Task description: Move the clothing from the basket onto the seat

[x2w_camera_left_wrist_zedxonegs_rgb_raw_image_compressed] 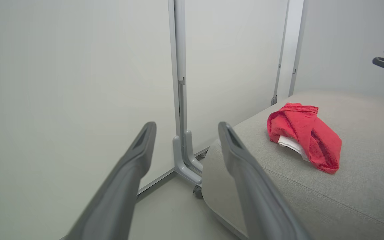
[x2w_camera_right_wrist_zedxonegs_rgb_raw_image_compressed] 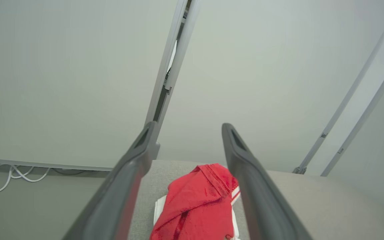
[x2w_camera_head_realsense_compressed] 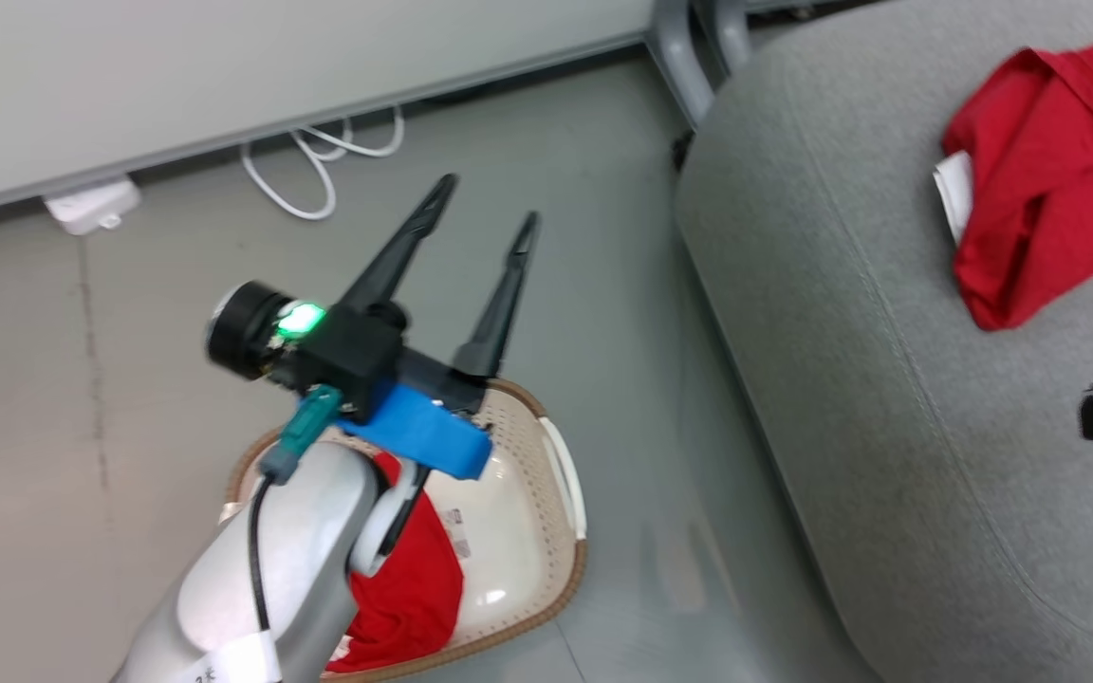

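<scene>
Evidently mid-job — right fingers (x2w_camera_right_wrist_zedxonegs_rgb_raw_image_compressed: 247,180) wide over garment (x2w_camera_right_wrist_zedxonegs_rgb_raw_image_compressed: 195,200) on seat (x2w_camera_head_realsense_compressed: 888,379); left fingers (x2w_camera_head_realsense_compressed: 402,242) wide, empty, by basket (x2w_camera_head_realsense_compressed: 509,531) holding second garment (x2w_camera_head_realsense_compressed: 418,579).

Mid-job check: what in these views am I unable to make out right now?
1. Head view: the left arm hides much of the basket, so how much clothing is inside is unclear.
2. Head view: the basket's label is too small to read.
3. Right wrist view: the right pincer and the bottom edge hide part of the garment on the seat.
</scene>
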Tool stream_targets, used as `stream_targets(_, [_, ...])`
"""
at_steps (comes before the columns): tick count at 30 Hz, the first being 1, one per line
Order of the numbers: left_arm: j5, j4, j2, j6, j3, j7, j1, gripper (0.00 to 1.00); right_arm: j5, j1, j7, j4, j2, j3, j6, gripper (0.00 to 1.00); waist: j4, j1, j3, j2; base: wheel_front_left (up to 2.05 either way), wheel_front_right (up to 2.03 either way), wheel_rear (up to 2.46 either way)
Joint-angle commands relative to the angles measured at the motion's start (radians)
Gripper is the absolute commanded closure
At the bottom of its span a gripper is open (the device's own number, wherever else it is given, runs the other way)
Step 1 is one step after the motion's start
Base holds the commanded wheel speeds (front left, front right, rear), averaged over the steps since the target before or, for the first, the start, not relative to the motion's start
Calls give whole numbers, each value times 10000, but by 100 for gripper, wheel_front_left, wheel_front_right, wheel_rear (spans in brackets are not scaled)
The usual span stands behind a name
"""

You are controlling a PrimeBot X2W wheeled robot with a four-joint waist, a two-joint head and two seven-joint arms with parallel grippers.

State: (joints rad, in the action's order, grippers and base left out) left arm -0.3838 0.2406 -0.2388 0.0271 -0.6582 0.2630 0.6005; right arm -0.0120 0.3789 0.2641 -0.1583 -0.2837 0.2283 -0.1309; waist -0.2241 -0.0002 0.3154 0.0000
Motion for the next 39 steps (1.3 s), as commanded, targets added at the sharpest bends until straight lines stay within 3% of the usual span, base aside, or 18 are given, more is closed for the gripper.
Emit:
stream_targets(1, [135,-35,14,89,553,24,-432,0,43,-227,7,240,165,-338,2,0,641,2,-606,0,0,0,0])
stream_targets(11, [540,5,407,-56,2885,24,-1937,0,121,-691,5,657,854,-1523,1,0,1691,2,-1404,0,0,0,0])
stream_targets(21, [1281,1,1188,-735,4833,26,-3269,0,281,-1591,5,593,1573,-1800,1,0,2452,2,-1897,0,0,0,0])
stream_targets(29, [1818,103,1640,-1316,5530,26,-3913,0,419,-2359,5,159,1942,-1637,1,0,2614,2,-2163,0,0,0,0])
stream_targets(39, [2077,308,1834,-1550,5783,26,-4342,0,586,-2915,5,-199,2215,-1397,1,0,2639,2,-2395,0,0,0,0])
